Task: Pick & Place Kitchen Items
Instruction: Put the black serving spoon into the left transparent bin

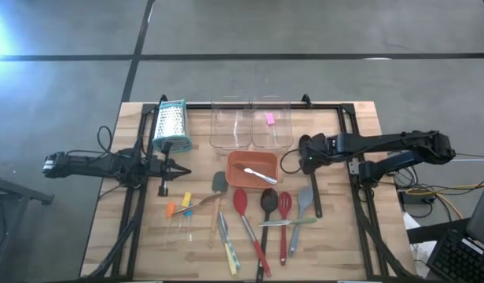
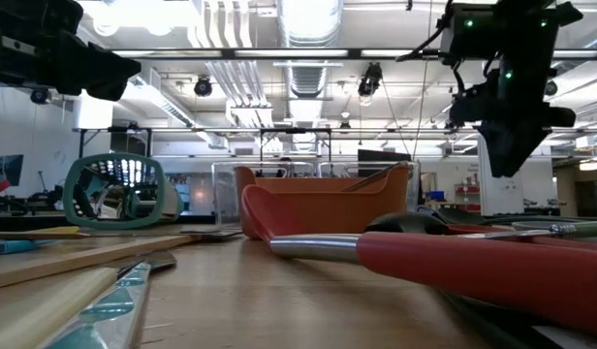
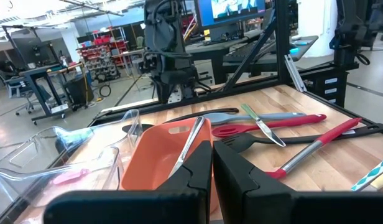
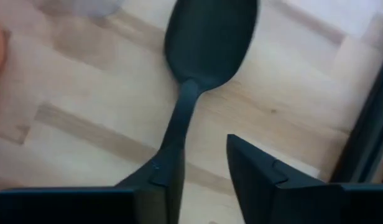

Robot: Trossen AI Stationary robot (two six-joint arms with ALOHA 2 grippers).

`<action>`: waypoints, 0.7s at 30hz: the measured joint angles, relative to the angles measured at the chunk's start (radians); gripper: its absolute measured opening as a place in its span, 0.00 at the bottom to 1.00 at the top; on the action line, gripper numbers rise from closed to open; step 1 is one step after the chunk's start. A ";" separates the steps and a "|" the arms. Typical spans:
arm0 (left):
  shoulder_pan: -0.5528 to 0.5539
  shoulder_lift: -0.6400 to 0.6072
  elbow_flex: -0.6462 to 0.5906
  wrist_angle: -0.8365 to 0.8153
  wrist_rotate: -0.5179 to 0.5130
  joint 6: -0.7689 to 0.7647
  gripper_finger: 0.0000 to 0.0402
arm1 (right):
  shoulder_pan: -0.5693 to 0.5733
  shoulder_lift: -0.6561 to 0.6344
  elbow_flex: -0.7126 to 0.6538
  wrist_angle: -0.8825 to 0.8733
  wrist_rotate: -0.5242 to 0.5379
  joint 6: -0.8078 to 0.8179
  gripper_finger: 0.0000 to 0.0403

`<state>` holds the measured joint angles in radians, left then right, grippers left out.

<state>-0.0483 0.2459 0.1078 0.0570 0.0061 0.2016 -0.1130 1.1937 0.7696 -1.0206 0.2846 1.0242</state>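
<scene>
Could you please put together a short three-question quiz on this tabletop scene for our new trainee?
1. True or false: the orange tray is empty.
2. Which clear tub holds a pink piece: A, the one nearer the box grater, or B, the farther one?
3. What lies beneath the right gripper?

Key:
1. False; a metal-bladed tool lies in it.
2. B.
3. A dark spoon, not gripped; the fingers are apart.

Wood table (image 1: 336, 236); matt black spoon (image 4: 210, 37); clear plastic tubs (image 1: 250, 126).
</scene>
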 joint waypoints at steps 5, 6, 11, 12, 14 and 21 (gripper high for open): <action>0.000 0.000 0.000 0.000 0.000 0.000 0.05 | 0.000 0.028 -0.003 0.042 -0.052 -0.004 0.42; 0.000 0.000 0.000 0.000 0.000 0.000 0.05 | 0.000 0.036 -0.004 0.043 -0.058 -0.005 0.44; 0.000 0.000 0.000 0.000 0.000 0.000 0.05 | 0.000 0.087 -0.031 0.073 -0.081 -0.004 0.51; 0.000 0.000 0.000 0.000 0.000 0.000 0.05 | 0.000 0.098 -0.043 0.094 -0.089 -0.007 0.52; 0.000 0.000 0.000 0.000 0.000 0.000 0.05 | 0.000 0.120 -0.072 0.135 -0.122 -0.008 0.53; 0.000 0.000 0.000 0.000 0.000 0.000 0.05 | -0.006 0.191 -0.150 0.284 -0.174 -0.015 0.51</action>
<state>-0.0483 0.2459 0.1081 0.0570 0.0059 0.2016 -0.1188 1.3842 0.6195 -0.7363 0.1109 1.0097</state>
